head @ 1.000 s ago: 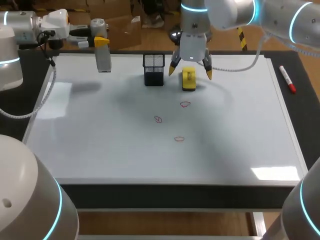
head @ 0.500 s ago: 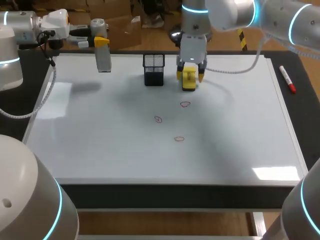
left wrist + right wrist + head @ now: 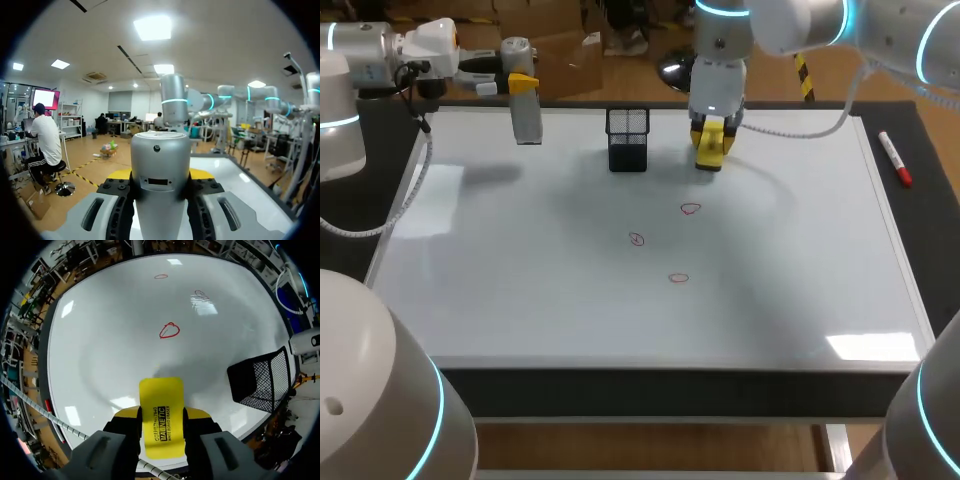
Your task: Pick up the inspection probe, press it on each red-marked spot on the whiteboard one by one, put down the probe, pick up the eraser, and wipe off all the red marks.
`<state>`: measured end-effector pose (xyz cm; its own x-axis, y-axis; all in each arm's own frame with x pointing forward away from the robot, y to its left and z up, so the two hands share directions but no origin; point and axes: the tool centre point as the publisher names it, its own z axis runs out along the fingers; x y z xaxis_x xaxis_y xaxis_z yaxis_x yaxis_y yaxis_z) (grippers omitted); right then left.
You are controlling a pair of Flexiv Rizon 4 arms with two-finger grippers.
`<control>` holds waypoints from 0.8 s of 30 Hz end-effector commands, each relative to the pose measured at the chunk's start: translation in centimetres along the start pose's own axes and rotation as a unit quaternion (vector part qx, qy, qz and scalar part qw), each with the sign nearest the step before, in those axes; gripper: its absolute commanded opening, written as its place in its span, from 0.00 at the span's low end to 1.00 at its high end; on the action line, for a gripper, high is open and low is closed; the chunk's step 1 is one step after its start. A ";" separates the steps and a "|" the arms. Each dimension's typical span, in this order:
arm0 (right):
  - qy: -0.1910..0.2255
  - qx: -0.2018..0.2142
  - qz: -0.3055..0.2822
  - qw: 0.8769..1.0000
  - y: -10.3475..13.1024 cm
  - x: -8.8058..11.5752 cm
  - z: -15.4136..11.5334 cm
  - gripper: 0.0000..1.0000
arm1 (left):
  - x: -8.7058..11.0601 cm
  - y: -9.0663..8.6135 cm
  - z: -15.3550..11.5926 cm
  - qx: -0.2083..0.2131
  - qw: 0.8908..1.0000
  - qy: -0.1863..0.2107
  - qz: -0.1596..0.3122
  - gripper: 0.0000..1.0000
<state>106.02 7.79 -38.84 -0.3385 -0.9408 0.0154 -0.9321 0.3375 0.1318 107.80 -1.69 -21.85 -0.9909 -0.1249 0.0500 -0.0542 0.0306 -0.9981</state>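
Left arm and right arm: white rounded links, glowing cyan joint rings, white coiled cables. Right gripper: grey housing, yellow fingertips.

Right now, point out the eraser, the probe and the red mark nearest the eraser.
eraser [image 3: 161, 412], right wrist view, yellow face
probe [image 3: 528, 122], head view, grey body
red mark [image 3: 169, 330], right wrist view, middle of its loop

Head view looks down on the whiteboard from behind; right wrist shares it, nearer; left wrist looks level
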 end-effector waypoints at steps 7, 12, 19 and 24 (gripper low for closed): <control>-0.017 0.020 0.131 0.991 0.1 7.1 -3.0 0.00 | 0.0 -0.1 0.0 0.000 1.000 0.001 0.000 0.00; -0.025 0.016 0.184 0.982 0.4 10.4 -3.3 0.00 | 0.0 -0.1 0.0 0.000 1.000 0.001 0.000 0.00; -0.034 0.016 0.234 0.972 1.3 14.6 -3.4 0.00 | 0.0 -0.1 0.0 0.000 1.000 0.001 0.000 0.00; -0.037 0.011 0.264 0.964 2.2 17.2 -3.0 0.00 | 0.0 -0.1 0.0 0.000 1.000 0.001 0.000 0.00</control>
<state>100.69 -5.83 -35.61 -0.7690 -0.6373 0.0501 -0.6303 0.7689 0.1073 107.80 -1.69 -21.85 -0.9909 -0.1248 0.0500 -0.0542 0.0306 -0.9981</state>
